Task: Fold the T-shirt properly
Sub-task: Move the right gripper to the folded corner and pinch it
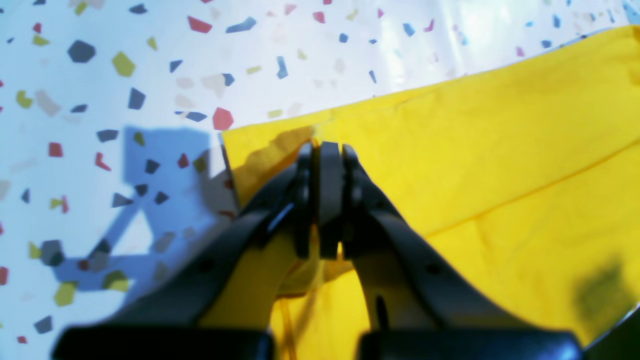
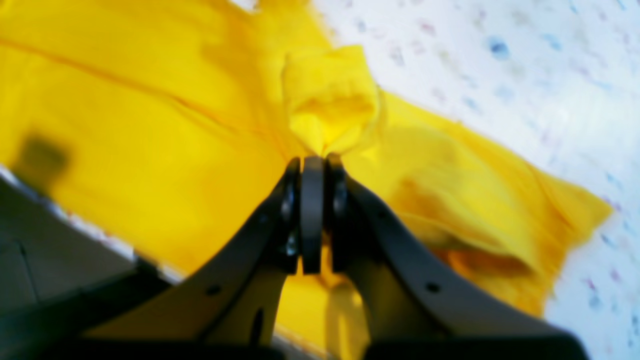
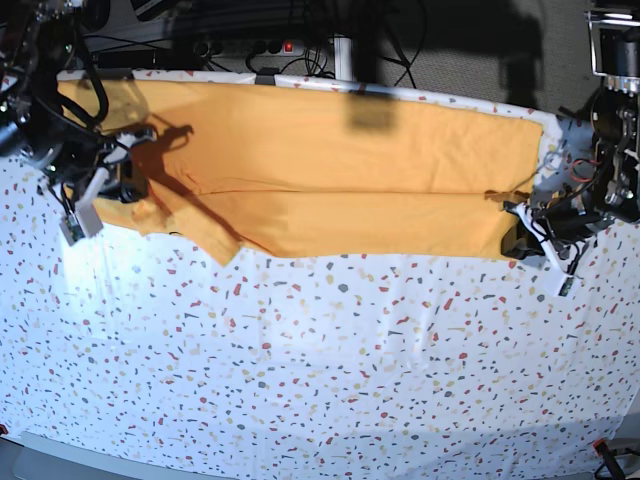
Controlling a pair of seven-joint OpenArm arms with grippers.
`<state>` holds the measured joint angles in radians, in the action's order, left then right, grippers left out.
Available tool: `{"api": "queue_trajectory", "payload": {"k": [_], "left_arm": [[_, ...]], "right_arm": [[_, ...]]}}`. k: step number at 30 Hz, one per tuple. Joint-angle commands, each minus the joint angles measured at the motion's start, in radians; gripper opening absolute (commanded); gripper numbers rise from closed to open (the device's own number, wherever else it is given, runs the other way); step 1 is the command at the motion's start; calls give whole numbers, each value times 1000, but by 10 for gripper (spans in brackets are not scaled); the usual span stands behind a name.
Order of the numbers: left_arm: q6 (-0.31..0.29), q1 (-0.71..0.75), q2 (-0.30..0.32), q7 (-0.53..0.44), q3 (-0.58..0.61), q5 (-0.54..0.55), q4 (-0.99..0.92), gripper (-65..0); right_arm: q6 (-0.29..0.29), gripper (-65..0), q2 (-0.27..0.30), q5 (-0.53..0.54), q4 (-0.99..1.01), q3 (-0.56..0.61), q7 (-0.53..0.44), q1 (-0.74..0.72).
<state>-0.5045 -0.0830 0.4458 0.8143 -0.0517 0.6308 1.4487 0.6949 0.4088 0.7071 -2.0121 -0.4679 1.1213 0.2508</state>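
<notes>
The mustard-yellow T-shirt [image 3: 340, 170] lies spread lengthwise along the far part of the table, partly folded over along a long crease. My left gripper [image 3: 518, 240] sits at the shirt's right near corner. In the left wrist view this gripper [image 1: 325, 147] is shut, pinching the T-shirt [image 1: 475, 150] at its corner edge. My right gripper [image 3: 128, 185] is at the shirt's left end by a sleeve. In the right wrist view it [image 2: 314, 160] is shut on a bunched tuft of the T-shirt [image 2: 150, 125].
The table [image 3: 320, 360] wears a white cloth with coloured speckles. Cables and a power strip [image 3: 270, 45] run behind the far edge. The table's edge [image 2: 100, 235] shows close beside the right gripper.
</notes>
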Motion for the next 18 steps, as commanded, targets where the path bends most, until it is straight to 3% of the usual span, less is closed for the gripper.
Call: {"api": "queue_trajectory", "payload": {"k": [1,8,18], "left_arm": [[-3,-19,14,-23,-7,16,19,-650],[-3,-19,14,-22,-7,17,19,-650],[-4,-19,15,26,-7,17,19,-650]], "right_arm": [[3,-650,15,11,-56,-38,-19,29],[3,-650,15,11,-209,-219,-20,212],[3,-650,15,1,-208,-232,-5,248]]}}
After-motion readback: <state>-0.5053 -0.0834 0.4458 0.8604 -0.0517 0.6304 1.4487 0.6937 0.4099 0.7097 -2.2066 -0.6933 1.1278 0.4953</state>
